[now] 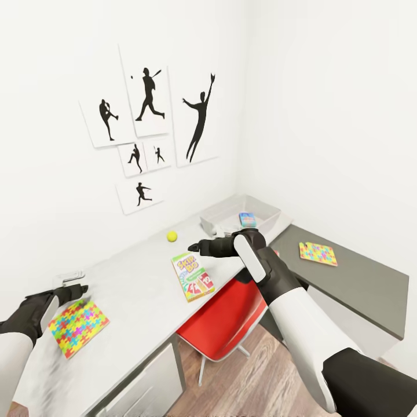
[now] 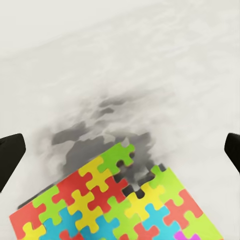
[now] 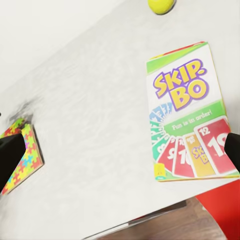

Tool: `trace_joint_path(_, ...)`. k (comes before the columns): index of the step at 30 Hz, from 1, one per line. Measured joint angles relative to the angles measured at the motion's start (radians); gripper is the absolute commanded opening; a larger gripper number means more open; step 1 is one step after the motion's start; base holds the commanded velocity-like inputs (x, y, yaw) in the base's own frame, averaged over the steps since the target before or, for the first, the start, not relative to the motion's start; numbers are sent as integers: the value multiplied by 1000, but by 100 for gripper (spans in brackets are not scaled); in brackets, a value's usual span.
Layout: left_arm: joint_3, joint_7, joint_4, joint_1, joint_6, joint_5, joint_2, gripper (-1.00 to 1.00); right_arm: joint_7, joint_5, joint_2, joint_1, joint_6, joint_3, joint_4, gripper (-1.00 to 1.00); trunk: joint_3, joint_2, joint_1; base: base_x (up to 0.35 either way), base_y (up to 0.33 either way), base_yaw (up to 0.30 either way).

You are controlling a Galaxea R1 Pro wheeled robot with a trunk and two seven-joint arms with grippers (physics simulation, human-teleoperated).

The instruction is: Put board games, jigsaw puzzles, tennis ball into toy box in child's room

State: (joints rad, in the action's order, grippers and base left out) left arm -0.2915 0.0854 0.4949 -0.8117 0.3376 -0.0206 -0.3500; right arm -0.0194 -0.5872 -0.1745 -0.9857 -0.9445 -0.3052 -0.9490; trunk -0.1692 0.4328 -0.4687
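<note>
Light grey table (image 1: 139, 289) runs along the wall. Lying flat on it: jigsaw puzzle (image 1: 77, 326) directly under the left gripper (image 1: 74, 289); Skip-Bo board game (image 1: 192, 278) just below the right gripper (image 1: 194, 247); tennis ball (image 1: 172, 236) beyond that gripper, toward the wall; toy box (image 1: 267, 215) further right. Second jigsaw puzzle (image 1: 318, 253) on the dark surface (image 1: 370, 289) right of the right arm.

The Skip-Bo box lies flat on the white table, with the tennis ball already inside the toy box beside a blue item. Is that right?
Not quite. The tennis ball is not in the toy box; the head view shows it on the white table, just beyond the flat Skip-Bo box. The blue item does sit inside the toy box.
</note>
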Motion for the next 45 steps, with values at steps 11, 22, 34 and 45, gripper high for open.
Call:
trace_joint_path(11,2,1,-2,0,-20,-2,6,100,0,0,0,0,0,-1,0,100,-18,0,0,0,0,0)
trace_joint_path(22,2,1,-4,1,-43,-2,17,100,0,0,0,0,5,-1,0,100,-36,0,0,0,0,0)
trace_joint_path(34,2,0,-6,1,-88,-6,35,100,0,0,0,0,6,-1,0,100,-56,0,0,0,0,0)
trace_joint_path(45,3,-1,-6,1,-89,-4,35,100,0,0,0,0,6,-11,0,100,-74,0,0,0,0,0)
